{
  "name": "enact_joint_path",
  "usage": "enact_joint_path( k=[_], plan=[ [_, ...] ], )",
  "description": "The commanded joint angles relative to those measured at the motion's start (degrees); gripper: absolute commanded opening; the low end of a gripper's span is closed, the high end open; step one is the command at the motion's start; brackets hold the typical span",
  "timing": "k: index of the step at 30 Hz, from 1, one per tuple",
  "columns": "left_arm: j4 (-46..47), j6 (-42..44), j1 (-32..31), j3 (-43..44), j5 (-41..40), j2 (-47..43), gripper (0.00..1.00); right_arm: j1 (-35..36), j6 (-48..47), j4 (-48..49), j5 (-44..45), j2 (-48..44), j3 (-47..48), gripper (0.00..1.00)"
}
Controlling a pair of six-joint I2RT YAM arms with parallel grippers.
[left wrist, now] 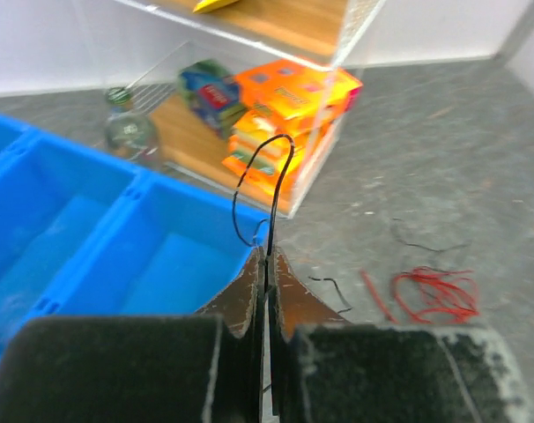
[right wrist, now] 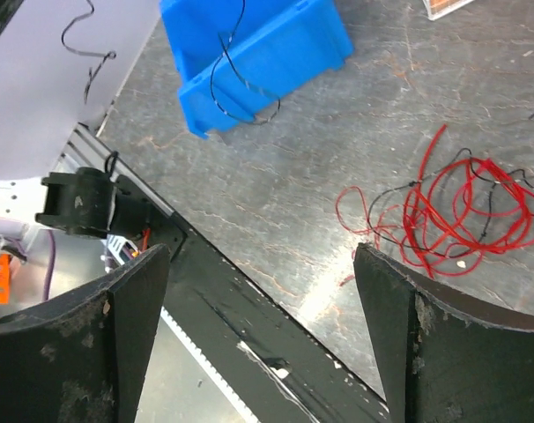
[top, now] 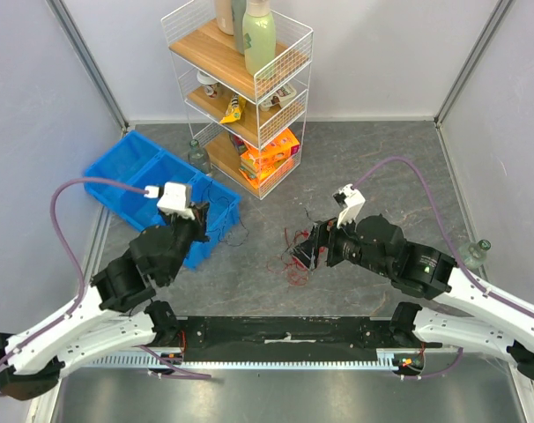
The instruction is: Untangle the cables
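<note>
- The left gripper [left wrist: 267, 261] is clenched on a thin black wire [left wrist: 276, 196] over the right end of the blue bin [left wrist: 91, 264].
- The black wire stands up from the closed jaws in a narrow loop.
- The right gripper [right wrist: 260, 256] has its jaws spread wide, grasps nothing, and hangs well to the right of the bin.
- The remaining cables [right wrist: 465, 207], a loose red tangle threaded with a few black strands, lie flat on the table [right wrist: 320, 159], right of the bin and well apart from it.
</note>
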Motion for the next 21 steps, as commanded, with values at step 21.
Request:
enact_joint_path(
  k=[21],
  plan=[
    [-0.8,6.7,22.8,21.0,12.4,11.5,0.02,0.2,-1.4,-3.7,4.9,-2.9,-1.0,0.93]
  ],
)
